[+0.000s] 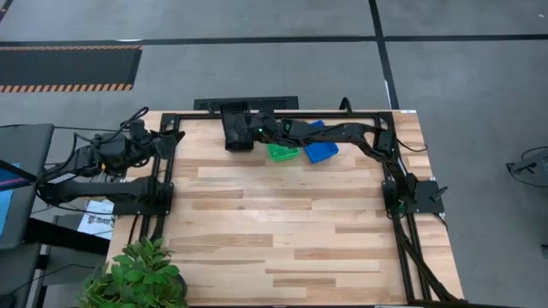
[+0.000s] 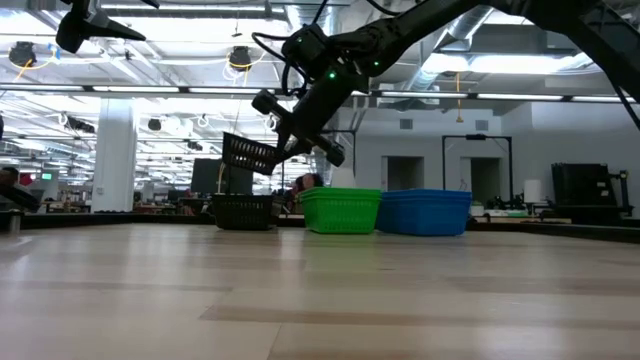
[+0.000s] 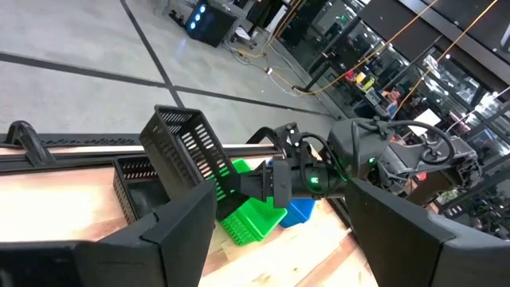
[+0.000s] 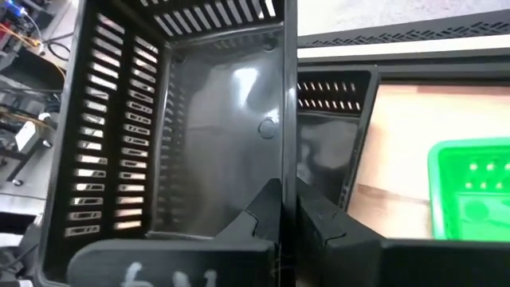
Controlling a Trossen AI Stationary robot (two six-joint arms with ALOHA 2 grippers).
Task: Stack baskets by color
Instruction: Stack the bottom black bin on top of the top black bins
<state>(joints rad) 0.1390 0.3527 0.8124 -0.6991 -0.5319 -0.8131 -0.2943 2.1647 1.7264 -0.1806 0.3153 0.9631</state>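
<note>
My right gripper (image 4: 288,198) is shut on a black basket (image 2: 250,153) and holds it tilted in the air near the table's far edge. Right below it, a second black basket (image 2: 243,211) stands on its base on the table. To their right stand green baskets (image 2: 340,210) and blue baskets (image 2: 425,212), side by side on the wood. My left gripper (image 1: 167,141) waits at the table's left edge, raised and open, with nothing between its fingers (image 3: 179,235). My right gripper pinches one side wall (image 4: 288,143) of the black basket, with one finger inside the basket and one outside. The fingers slant down from the table's right side. The basket (image 1: 235,128) is lifted clear and tilted above the second black basket.
A black frame rail (image 1: 257,112) runs along the table's far edge just behind the baskets. A potted plant (image 1: 141,274) stands at the near left corner. The wide wooden top (image 1: 282,222) stretches toward the near edge.
</note>
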